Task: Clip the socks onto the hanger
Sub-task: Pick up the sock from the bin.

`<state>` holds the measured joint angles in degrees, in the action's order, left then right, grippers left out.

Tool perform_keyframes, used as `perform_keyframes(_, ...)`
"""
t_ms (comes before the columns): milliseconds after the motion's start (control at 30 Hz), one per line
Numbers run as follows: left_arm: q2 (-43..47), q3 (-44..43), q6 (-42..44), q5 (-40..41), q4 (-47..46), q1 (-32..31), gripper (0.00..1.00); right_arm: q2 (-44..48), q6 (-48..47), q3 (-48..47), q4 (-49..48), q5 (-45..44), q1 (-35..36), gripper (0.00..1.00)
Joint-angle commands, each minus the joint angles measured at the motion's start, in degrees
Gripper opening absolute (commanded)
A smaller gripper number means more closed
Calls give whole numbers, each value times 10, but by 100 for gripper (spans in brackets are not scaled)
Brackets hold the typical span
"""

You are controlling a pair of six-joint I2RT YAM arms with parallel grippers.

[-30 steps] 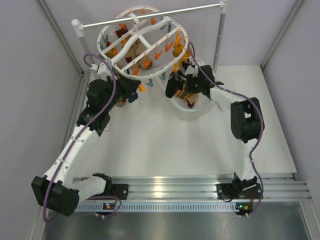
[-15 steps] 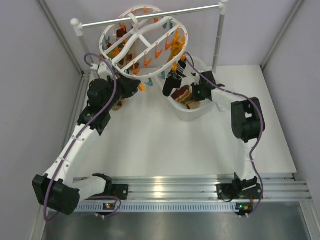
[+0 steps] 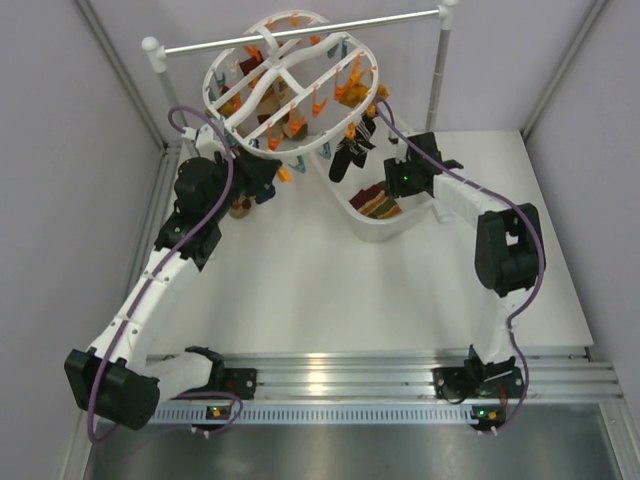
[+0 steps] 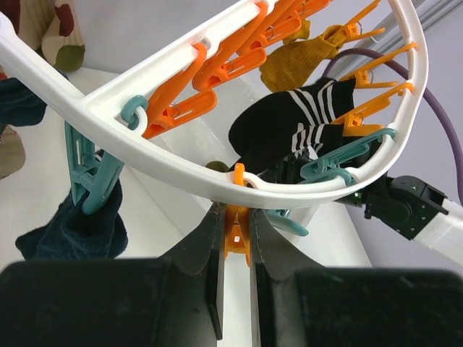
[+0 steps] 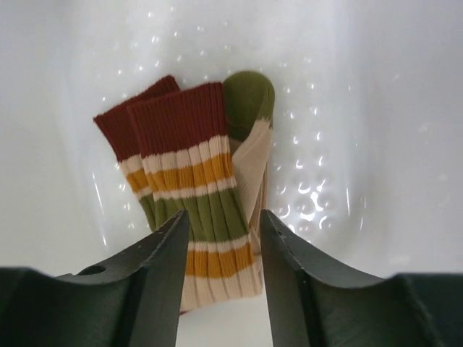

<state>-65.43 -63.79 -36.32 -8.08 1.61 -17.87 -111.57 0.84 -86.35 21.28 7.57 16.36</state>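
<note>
My right arm (image 3: 500, 250) is the big thing that moves. A second ago it is already down by the white tub. Now it is shifted a little, still low over the white tub (image 5: 376, 108) on the bench (image 3: 330, 300). The hanger rocks a little, but it hangs in the same place.

The black sock, the one with white stripes, is already up. It hangs from the far side of the hanger and nothing of mine touches it. I think that one is done.

More socks are up there too. A yellow sock (image 4: 296, 61) hangs just past the black one. A dark blue sock (image 4: 72, 231) hangs in a teal clip (image 4: 90, 177) on the near side.

Down in the tub lies a striped sock (image 5: 195, 188), red, yellow and green, folded flat. I think it is the next job. My right tool (image 5: 223, 224) hangs right above it with its two fingers apart and nothing between them. As far as I can tell, it is not touching the sock yet.

My left tool (image 4: 236, 217) does not move at all. Its fingers are squeezed tight on a small orange clip (image 4: 237, 242) under the near rim of the hanger. I guess it stops the hanger from swinging and keeps that clip ready for the striped sock.
</note>
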Motion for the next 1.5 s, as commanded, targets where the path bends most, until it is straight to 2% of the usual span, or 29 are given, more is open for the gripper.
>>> perform_keyframes(0,0,-17,-6,14,-56,7,0,-29,-25,-58,19,-4,-3,45)
perform_keyframes(200,-3,-15,-4,16,-60,7,0,-34,-41,-48,-25,79,6,41)
perform_keyframes(667,-15,-18,-6,18,-52,7,0,-158,-46,-136,-1,31,30,36)
perform_keyframes(733,-16,-19,-3,22,-49,7,0,-168,-44,-150,12,25,34,31)
perform_keyframes(833,-15,-18,0,23,-49,8,0,-168,-45,-149,24,15,36,11)
perform_keyframes(867,-15,-18,-1,23,-48,8,0,-165,-46,-146,26,15,37,1)
perform_keyframes(1000,-16,-18,-1,18,-52,9,0,-118,-30,-116,27,24,27,0)
perform_keyframes(1133,-15,-15,-6,13,-56,9,0,-26,15,-51,0,59,0,0)
perform_keyframes(1333,-13,-8,-9,10,-56,9,0,80,75,52,-91,121,-28,0)
perform_keyframes(1467,-15,-11,-14,9,-57,9,0,119,94,93,-144,147,-30,0)
